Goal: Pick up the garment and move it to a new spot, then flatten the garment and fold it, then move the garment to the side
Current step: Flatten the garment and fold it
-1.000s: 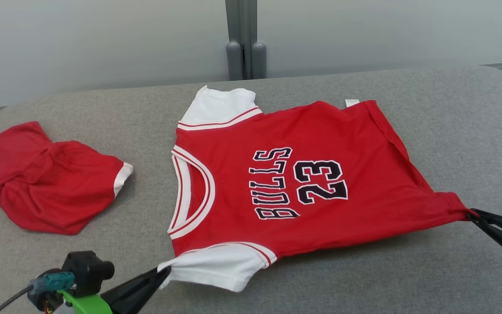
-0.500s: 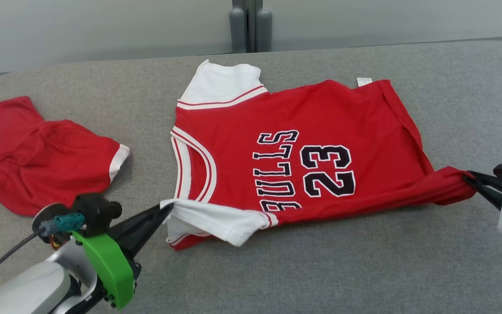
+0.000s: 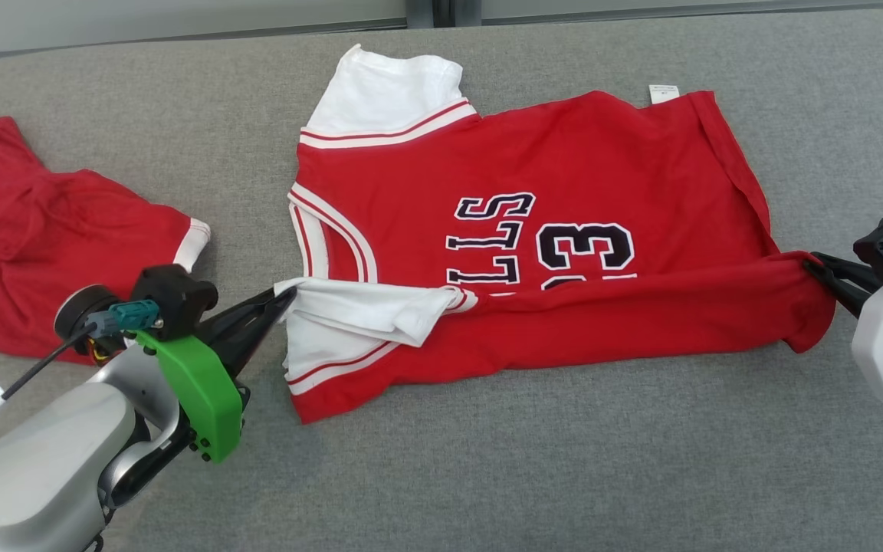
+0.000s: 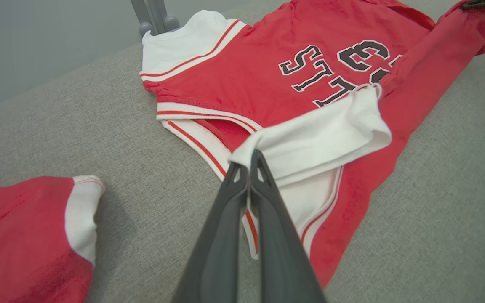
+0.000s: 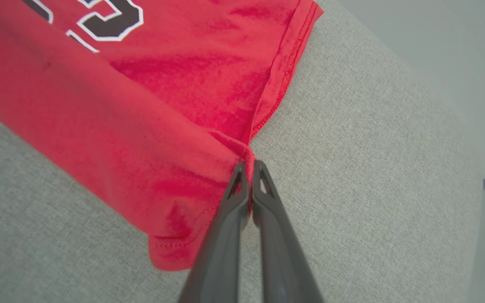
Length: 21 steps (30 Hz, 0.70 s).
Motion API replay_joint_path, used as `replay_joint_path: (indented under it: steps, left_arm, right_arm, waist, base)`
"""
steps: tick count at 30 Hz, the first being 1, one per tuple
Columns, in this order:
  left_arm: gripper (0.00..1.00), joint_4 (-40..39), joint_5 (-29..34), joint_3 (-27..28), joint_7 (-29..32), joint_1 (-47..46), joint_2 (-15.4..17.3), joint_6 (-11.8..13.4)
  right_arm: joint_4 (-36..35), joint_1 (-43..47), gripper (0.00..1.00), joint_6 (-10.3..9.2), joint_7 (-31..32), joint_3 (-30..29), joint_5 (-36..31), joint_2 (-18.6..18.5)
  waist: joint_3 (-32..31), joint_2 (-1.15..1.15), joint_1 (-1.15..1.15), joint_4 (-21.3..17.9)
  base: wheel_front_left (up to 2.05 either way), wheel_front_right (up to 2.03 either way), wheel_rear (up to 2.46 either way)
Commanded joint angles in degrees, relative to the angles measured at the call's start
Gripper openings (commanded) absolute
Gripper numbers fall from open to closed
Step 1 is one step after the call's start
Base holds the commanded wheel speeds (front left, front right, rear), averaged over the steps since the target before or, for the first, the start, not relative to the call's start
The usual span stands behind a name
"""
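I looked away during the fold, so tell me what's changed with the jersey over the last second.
Both arms carried the near edge of the jersey over toward the far side: the left end effector drew the white sleeve inward, the right end effector brought the hem corner, now hiding part of the lettering. Both stay shut on the cloth; the red shorts lie as before.

The head view looks steeply down on the table (image 3: 564, 475) and the whole jersey (image 3: 564, 153). Each wrist view sits low and close. One looks along the left tool (image 4: 249, 160) from the collar end, the other along the right tool (image 5: 246, 168) from the hem end. All three share the printed numeral (image 3: 587, 245).
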Motion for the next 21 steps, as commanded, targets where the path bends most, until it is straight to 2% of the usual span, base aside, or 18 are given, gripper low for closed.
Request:
replay_joint_path:
  steps: [1, 5, 6, 7, 13, 15, 18, 21]
  left_arm:
    - [0.0, 0.53, -0.06, -0.68, 0.05, -1.28, -0.55, -0.25]
    - [0.01, 3.02, -0.85, -1.91, 0.13, -2.92, -1.8, -0.39]
    - [0.87, 3.93, -0.91, -1.85, -0.19, -3.36, -2.03, -0.39]
    - [1.0, 4.76, -0.87, -1.71, -0.5, -3.66, -2.25, -0.39]
    - [1.0, 8.86, -2.29, 0.47, -4.36, -3.25, -4.56, 0.8]
    - [1.0, 9.59, -4.44, 2.56, -7.02, -1.95, -5.65, 1.8]
    - [1.0, 9.95, -5.32, 5.66, -10.76, -0.57, -7.34, 4.28]
    - [1.0, 8.58, -5.17, 11.02, -12.42, 1.24, -9.63, 7.54]
  right_arm:
    - [0.55, -0.91, 0.0, -0.12, -0.51, 0.41, 0.01, 0.37]
    - [2.02, -2.82, 0.0, -0.12, -1.23, 1.5, -0.53, 1.4]
    - [2.58, -3.35, 1.0, -0.12, -1.59, 1.43, -0.53, 1.7]
    - [3.22, -3.51, 1.0, -0.12, -1.72, 1.26, -0.04, 2.02]
    - [7.99, -4.25, 1.0, -0.11, -5.32, -2.0, 1.0, 4.02]
    - [10.03, -3.75, 1.0, -0.11, -8.62, -5.23, 1.73, 6.33]
    - [12.72, -1.62, 1.0, -0.11, -13.69, -11.19, 2.0, 9.76]
    - [13.38, 0.59, 1.0, -0.11, -15.6, -17.79, 0.6, 13.31]
  waist:
    - [0.25, 0.0, 0.0, -0.05]
    - [0.52, 0.0, 0.0, -0.26]
    - [0.54, 0.0, 0.0, -0.33]
    - [0.53, 0.0, 0.0, -0.38]
    - [-0.14, 0.0, 0.0, -0.56]
    - [-0.62, 0.0, 0.0, -0.56]
    - [-1.52, 0.0, 0.0, -0.47]
    - [-2.22, 0.0, 0.0, -0.32]
  base:
    - [0.0, 0.0, 0.0]
    - [0.0, 0.0, 0.0]
    - [0.0, 0.0, 0.0]
    - [0.0, 0.0, 0.0]
    - [0.0, 0.0, 0.0]
    - [0.0, 0.0, 0.0]
    - [0.0, 0.0, 0.0]
    - [0.0, 0.0, 0.0]
